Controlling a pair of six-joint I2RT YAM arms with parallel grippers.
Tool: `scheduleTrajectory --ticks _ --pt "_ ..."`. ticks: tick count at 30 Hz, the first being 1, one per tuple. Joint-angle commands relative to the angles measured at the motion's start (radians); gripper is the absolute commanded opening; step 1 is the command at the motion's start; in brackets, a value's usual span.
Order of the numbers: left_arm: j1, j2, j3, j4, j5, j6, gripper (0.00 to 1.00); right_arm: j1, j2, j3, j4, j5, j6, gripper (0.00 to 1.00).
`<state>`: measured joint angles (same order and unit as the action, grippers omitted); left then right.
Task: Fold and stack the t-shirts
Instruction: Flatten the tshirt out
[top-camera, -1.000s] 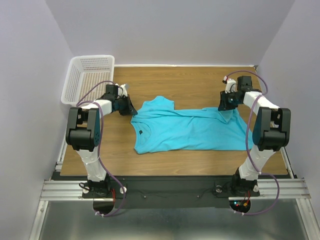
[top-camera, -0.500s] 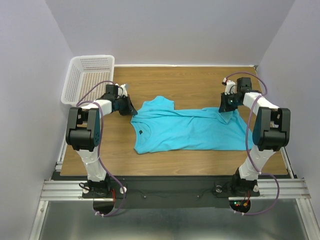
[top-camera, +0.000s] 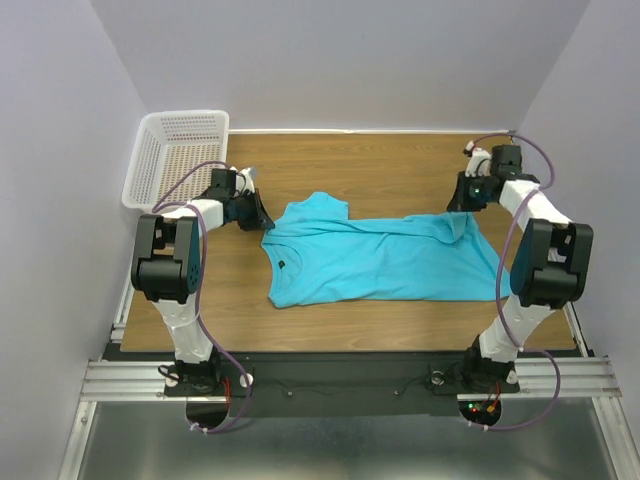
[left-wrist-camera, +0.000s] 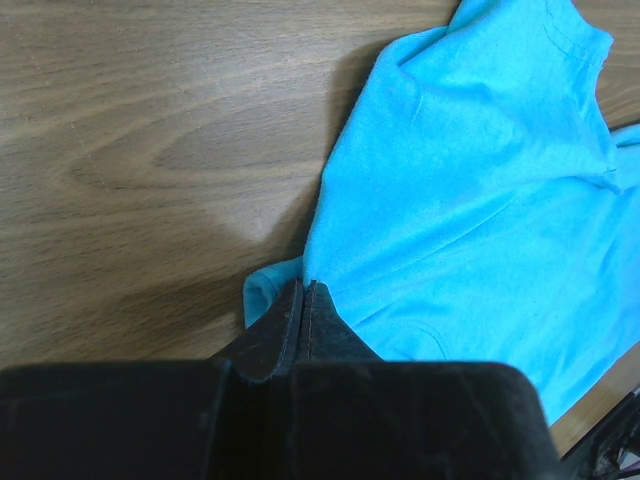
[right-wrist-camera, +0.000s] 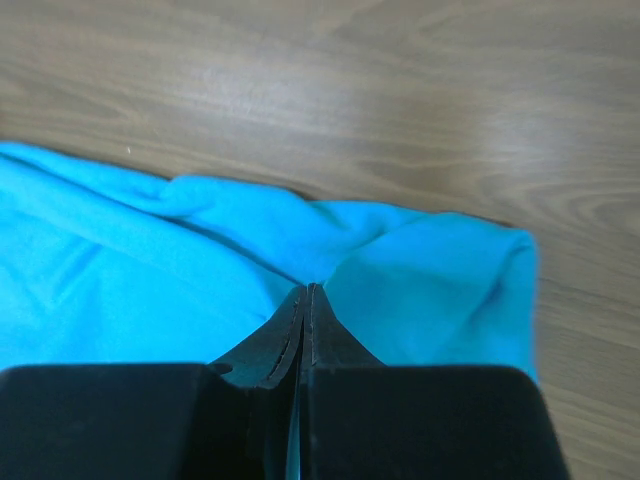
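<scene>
T-shirt (top-camera: 380, 262), turquoise, spread across wooden table (top-camera: 350, 165) and stretched between both grippers. White mesh basket (top-camera: 175, 160) off to outer side of left gripper (left-wrist-camera: 303, 290), well apart from cloth. Tips of left gripper clenched tight, pinching shirt's shoulder edge, with small fold of fabric bunched just beside them and sleeve and body fanning out ahead. Neck opening with dark label (top-camera: 283, 265) near that end. Same at right gripper (right-wrist-camera: 305, 290): clamped on raised crease at hem corner, blue cloth either side of tips, bare wood beyond.

Basket (top-camera: 178, 150) blocks far left; table (top-camera: 380, 165) beyond shirt (top-camera: 380, 265) open.
</scene>
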<state>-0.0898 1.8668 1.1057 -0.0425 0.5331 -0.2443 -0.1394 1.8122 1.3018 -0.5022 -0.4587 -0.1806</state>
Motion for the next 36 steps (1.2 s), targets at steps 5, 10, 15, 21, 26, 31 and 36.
scheduleTrajectory --ticks 5,10,15,21,26,31,36 --pt "0.013 -0.087 0.031 0.024 -0.001 -0.018 0.00 -0.110 -0.137 0.123 0.040 0.003 0.099 0.01" --pt "0.022 -0.115 0.080 0.085 -0.007 -0.091 0.00 -0.193 -0.151 0.195 0.108 0.057 0.177 0.01" --pt "0.050 -0.147 0.117 0.183 -0.033 -0.205 0.00 -0.212 -0.174 0.211 0.185 0.130 0.266 0.01" --pt "0.061 -0.135 0.154 0.248 -0.032 -0.291 0.00 -0.212 -0.165 0.151 0.264 0.195 0.363 0.01" --pt "0.065 -0.155 0.142 0.305 -0.045 -0.309 0.00 -0.212 -0.223 0.083 0.387 0.120 0.435 0.01" --pt "0.068 -0.175 0.138 0.339 -0.039 -0.311 0.00 -0.212 -0.266 0.096 0.412 0.150 0.457 0.00" --pt "0.068 -0.207 0.094 0.364 -0.048 -0.325 0.00 -0.212 -0.309 0.086 0.406 0.129 0.475 0.01"
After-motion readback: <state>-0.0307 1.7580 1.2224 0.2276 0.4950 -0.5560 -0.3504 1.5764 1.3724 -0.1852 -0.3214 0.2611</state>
